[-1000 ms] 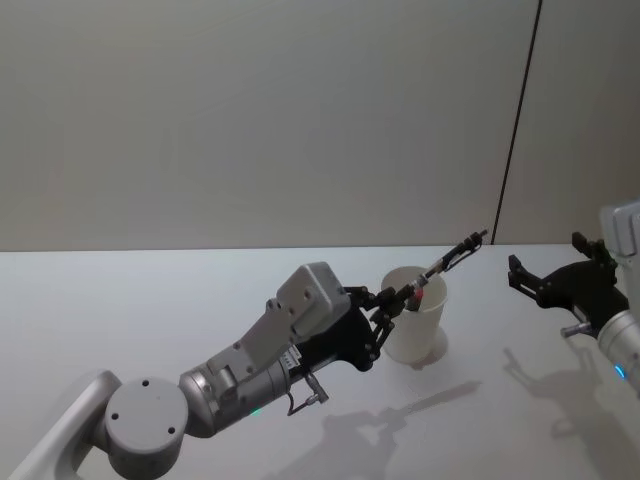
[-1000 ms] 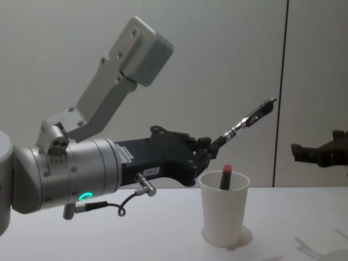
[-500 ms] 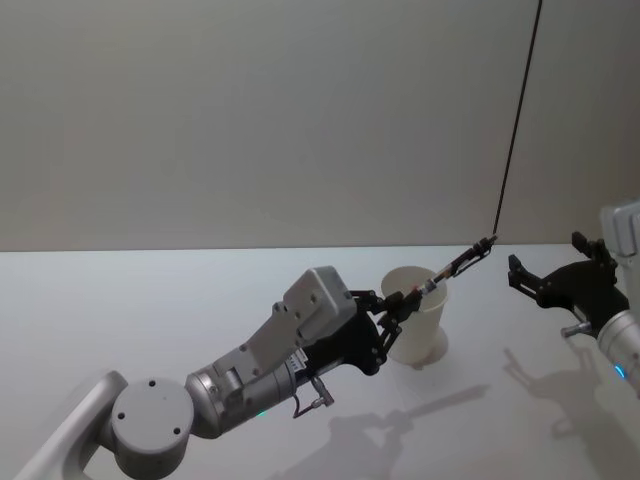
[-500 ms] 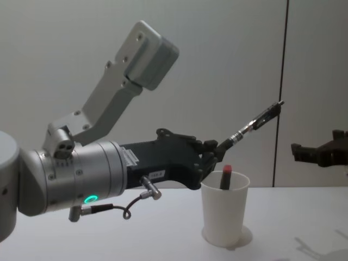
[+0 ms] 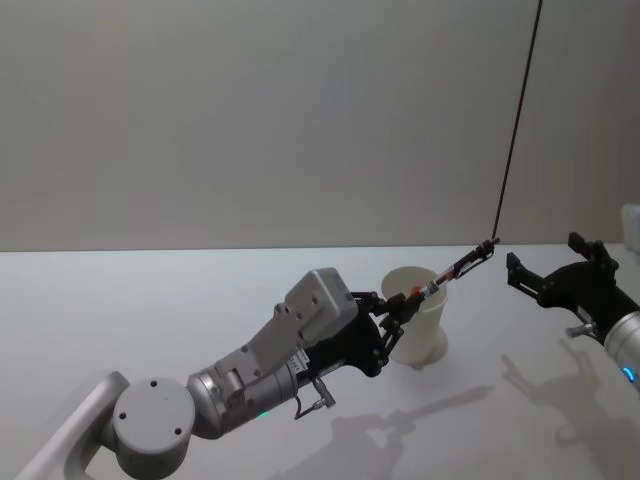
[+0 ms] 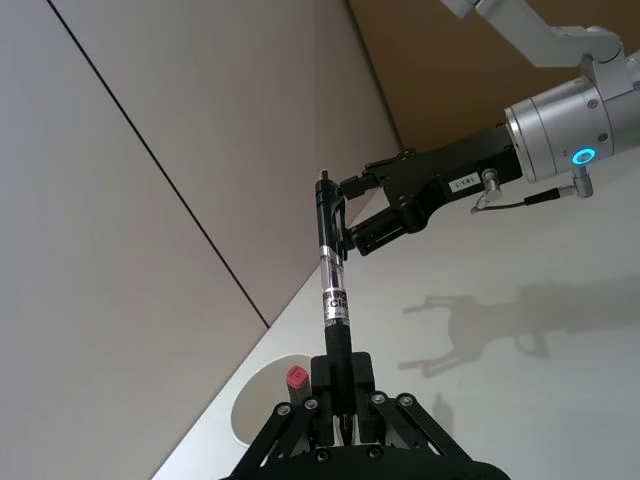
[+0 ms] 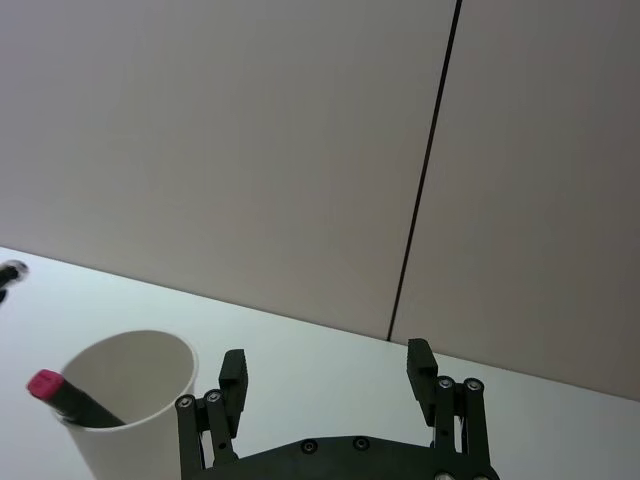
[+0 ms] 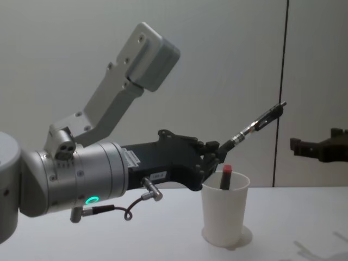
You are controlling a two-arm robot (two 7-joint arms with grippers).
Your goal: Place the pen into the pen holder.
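Note:
My left gripper (image 5: 394, 306) is shut on the lower end of the pen (image 5: 457, 267), a black pen with a clear middle section. The pen (image 8: 253, 125) slants up and to the right above the pen holder (image 8: 224, 213), a white paper cup on the table. The gripper (image 8: 215, 156) hovers just left of the cup's rim. In the left wrist view the pen (image 6: 333, 290) rises from between the fingers, with the cup (image 6: 262, 405) beside it. My right gripper (image 5: 545, 257) stands open and empty to the right of the cup (image 5: 416, 322), above the table.
A red-capped marker (image 8: 225, 177) leans inside the cup, its cap (image 7: 44, 383) at the rim. The white table (image 5: 150, 300) meets a plain wall behind. A dark vertical seam (image 5: 515, 120) runs down the wall at the right.
My left arm has pushed a little forward and right, carrying the pen's upper end farther over the cup. The right gripper has shifted slightly, still open.

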